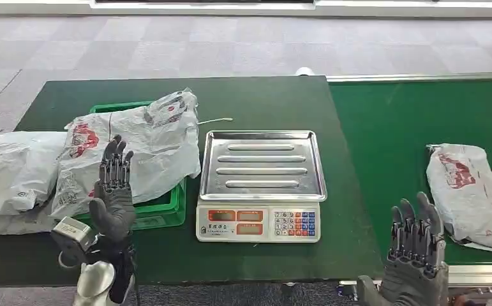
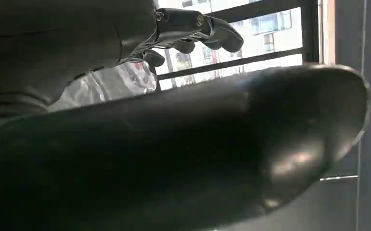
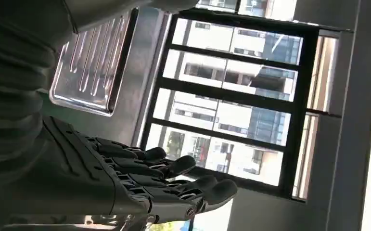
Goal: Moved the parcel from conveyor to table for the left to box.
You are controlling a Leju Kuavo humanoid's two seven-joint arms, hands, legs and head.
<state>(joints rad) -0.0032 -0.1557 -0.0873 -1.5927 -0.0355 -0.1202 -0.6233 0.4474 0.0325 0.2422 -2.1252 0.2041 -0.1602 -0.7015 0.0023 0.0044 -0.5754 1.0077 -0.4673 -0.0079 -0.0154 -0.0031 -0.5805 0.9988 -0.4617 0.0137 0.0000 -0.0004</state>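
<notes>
Both hands are raised, holding nothing, fingers straight and apart: the left hand [image 1: 112,191] before the bagged green crate [image 1: 166,213], the right hand [image 1: 415,248] beside the parcel [image 1: 469,191] on the conveyor [image 1: 390,140].

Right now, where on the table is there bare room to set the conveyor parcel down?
The scale has an empty tray, and bare green table lies behind it and in front of it. The strip between scale and conveyor is free. The left is crowded: parcels heaped over the green box, near the left hand.
</notes>
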